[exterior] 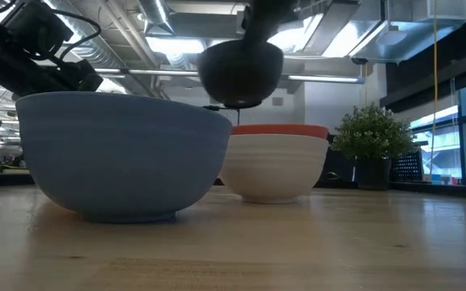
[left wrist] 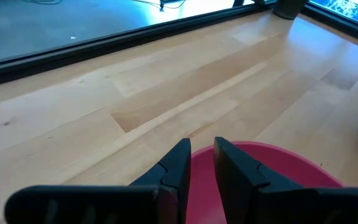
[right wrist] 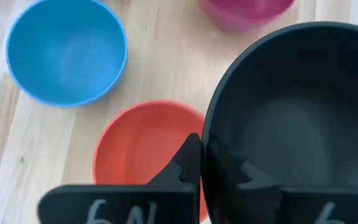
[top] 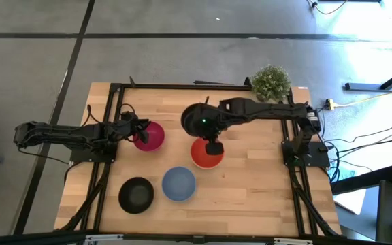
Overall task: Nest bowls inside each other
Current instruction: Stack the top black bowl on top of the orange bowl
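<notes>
Right gripper (top: pixel 211 138) reaching to frame centre, pinching rim of lifted black bowl (top: pixel 197 119), above red bowl (top: pixel 206 155) nested in white; left gripper (top: pixel 141 131) at magenta bowl (top: pixel 150 135), left of centre, fingers nearly together over its rim

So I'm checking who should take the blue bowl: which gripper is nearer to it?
Right. The right gripper, shut on a black bowl, hangs over the red bowl just beside the blue bowl. The left gripper sits farther off at the magenta bowl.
</notes>
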### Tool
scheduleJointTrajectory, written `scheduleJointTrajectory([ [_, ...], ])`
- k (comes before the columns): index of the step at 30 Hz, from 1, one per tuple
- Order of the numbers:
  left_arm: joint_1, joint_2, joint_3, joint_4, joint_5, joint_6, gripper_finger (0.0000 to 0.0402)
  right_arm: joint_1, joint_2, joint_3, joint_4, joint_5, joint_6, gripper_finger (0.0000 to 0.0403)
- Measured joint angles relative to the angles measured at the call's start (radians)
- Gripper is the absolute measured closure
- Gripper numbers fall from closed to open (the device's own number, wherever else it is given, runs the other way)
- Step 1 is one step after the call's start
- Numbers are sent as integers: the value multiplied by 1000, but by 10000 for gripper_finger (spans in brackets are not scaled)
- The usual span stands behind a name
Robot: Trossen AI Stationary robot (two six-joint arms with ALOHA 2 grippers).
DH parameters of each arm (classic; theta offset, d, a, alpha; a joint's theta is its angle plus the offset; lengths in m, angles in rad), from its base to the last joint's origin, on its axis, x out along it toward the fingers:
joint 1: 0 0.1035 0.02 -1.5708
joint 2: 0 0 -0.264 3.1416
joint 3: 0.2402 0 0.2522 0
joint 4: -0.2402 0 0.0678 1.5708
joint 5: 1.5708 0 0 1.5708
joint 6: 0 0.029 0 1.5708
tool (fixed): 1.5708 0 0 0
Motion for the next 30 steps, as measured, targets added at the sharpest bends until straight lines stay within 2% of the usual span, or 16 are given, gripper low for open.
scheduleJointTrajectory([
  [9,0,0,0,0,1,-18,337,72,-1,0,-30,15,48,392],
  [17,0,0,0,0,71,-21,337,95,-59,-26,-29,14,67,392],
  [20,0,0,0,0,71,-22,337,91,-138,-118,29,13,86,392],
  [26,0,0,0,-1,72,-21,337,89,-343,-412,271,12,152,392],
  [30,0,0,0,-1,71,-21,337,89,-436,-606,478,-64,206,392],
])
